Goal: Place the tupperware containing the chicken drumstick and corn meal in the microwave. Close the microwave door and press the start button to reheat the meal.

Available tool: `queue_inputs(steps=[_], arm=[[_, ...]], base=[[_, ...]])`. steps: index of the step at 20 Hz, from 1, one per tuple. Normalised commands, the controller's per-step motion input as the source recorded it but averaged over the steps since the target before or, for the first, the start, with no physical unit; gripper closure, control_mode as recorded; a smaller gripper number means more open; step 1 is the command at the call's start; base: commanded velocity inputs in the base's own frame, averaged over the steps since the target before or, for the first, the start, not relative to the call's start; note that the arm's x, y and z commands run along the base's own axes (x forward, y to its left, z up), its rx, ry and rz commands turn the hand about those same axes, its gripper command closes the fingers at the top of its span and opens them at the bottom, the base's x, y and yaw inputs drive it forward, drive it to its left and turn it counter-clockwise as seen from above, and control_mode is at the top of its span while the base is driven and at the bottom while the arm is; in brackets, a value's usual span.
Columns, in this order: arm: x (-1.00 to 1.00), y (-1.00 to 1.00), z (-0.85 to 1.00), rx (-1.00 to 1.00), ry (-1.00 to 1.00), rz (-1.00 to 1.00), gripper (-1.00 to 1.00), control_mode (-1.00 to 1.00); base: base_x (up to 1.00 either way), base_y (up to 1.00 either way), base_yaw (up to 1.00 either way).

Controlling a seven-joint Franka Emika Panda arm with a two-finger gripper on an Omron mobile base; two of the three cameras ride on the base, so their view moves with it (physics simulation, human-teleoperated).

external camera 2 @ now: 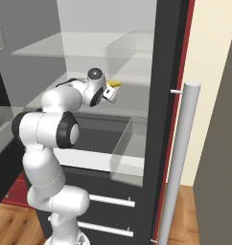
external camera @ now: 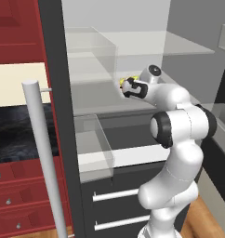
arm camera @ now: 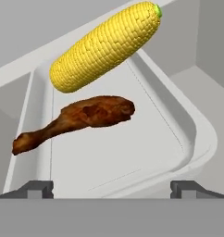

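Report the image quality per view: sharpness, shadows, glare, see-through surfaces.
Hand view: sharp and evenly lit; the corn and chicken drumstick cast almost no shadow on the tupperware.
Left base view: soft and low in detail; the clear bins are see-through and faint.
Right base view: the same flat light, no glare on the grey bar handle.

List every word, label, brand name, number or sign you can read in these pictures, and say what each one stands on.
None: no readable text in any view.
The tupperware, the corn and the chicken drumstick bear no lettering.
The door's bar handle and the drawer fronts below the shelves are plain too.
The robot arm carries no marking that can be made out.
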Motion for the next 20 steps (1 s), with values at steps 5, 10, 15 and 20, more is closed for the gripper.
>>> queue_inputs(steps=[5,10,15,20], arm=[[0.00,0.00,-0.16,0.00,0.00,-0.16,-1.00,-1.00],[0.00,0.00,0.00,0.00,-0.09,-0.19,-1.00,-1.00],[0.00,0.00,0.01,0.00,-0.05,-0.19,-1.00,-1.00],[0.17,0.00,-0.03,0.00,0.06,-0.14,-1.00,-1.00]], base=[[0.00,0.00,0.00],[0.00,0.00,0.00],[0.00,0.00,0.00],[0.00,0.00,0.00]])
